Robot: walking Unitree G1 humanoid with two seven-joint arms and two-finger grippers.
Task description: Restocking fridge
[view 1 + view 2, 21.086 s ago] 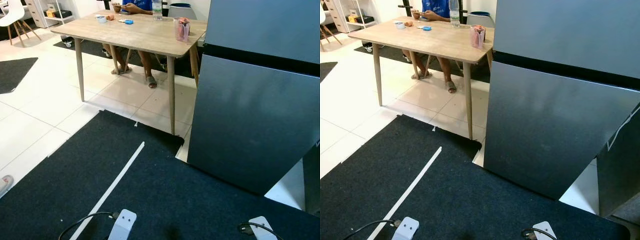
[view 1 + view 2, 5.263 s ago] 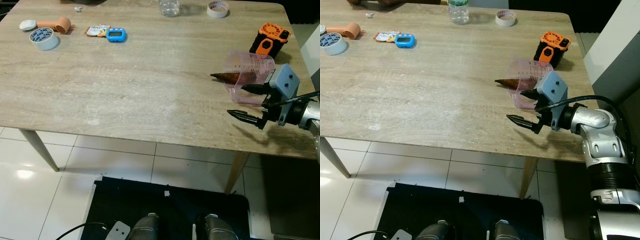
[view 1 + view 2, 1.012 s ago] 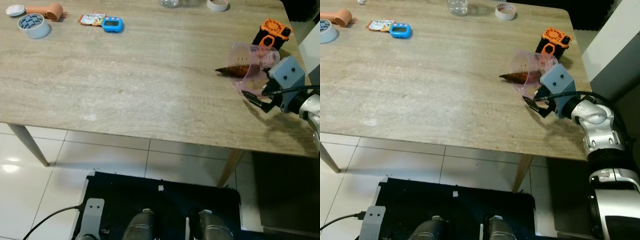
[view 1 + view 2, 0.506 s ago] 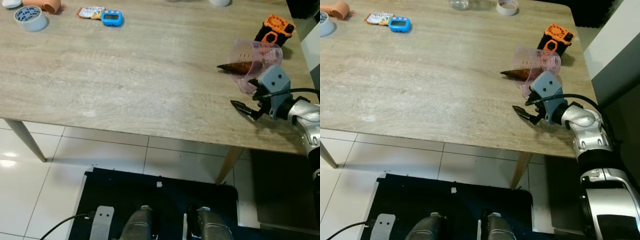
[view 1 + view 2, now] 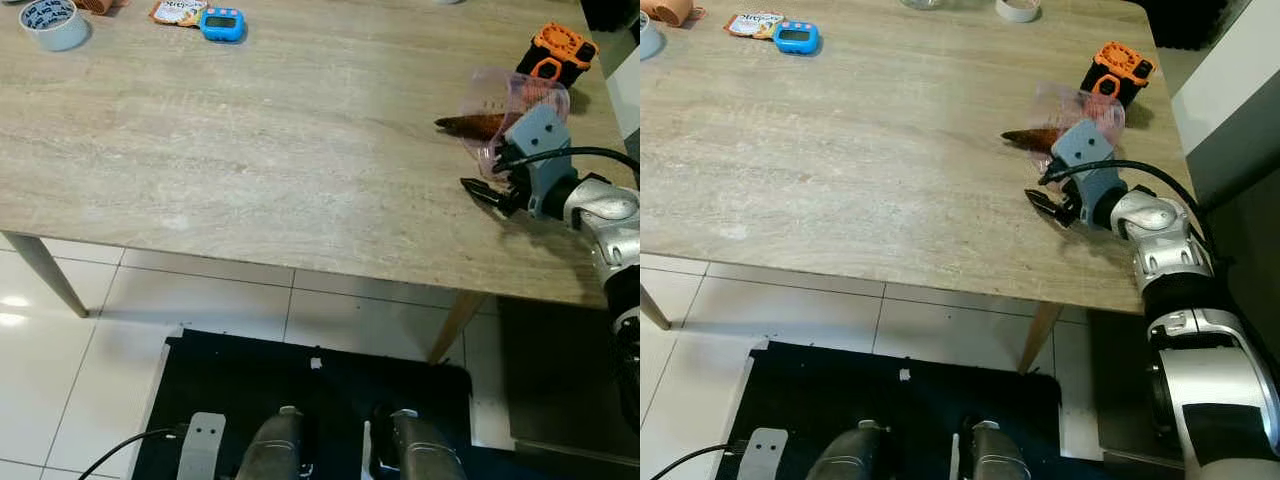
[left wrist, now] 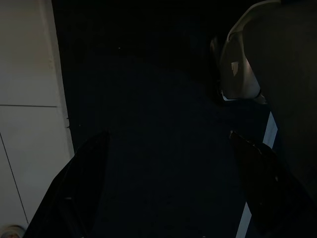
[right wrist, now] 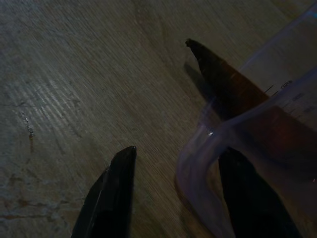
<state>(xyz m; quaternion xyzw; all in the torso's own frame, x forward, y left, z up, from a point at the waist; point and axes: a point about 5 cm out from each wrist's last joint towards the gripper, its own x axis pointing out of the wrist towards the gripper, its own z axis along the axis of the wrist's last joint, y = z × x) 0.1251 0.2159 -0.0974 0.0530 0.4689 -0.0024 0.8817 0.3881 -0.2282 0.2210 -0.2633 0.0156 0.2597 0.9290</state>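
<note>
The right gripper is reaching at the pink cup lying on its side near the table's right edge, a carrot poking out. Its 2 fingers are spread, straddling the cup's rim, not yet clenched. The left arm is hanging idle.

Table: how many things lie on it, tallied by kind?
Tape: 2
Timer: 1
Packet: 1
Cup: 1
Brown root: 1
Orange tool: 1
Bottle: 1
Peach item: 1
Total: 9
</note>
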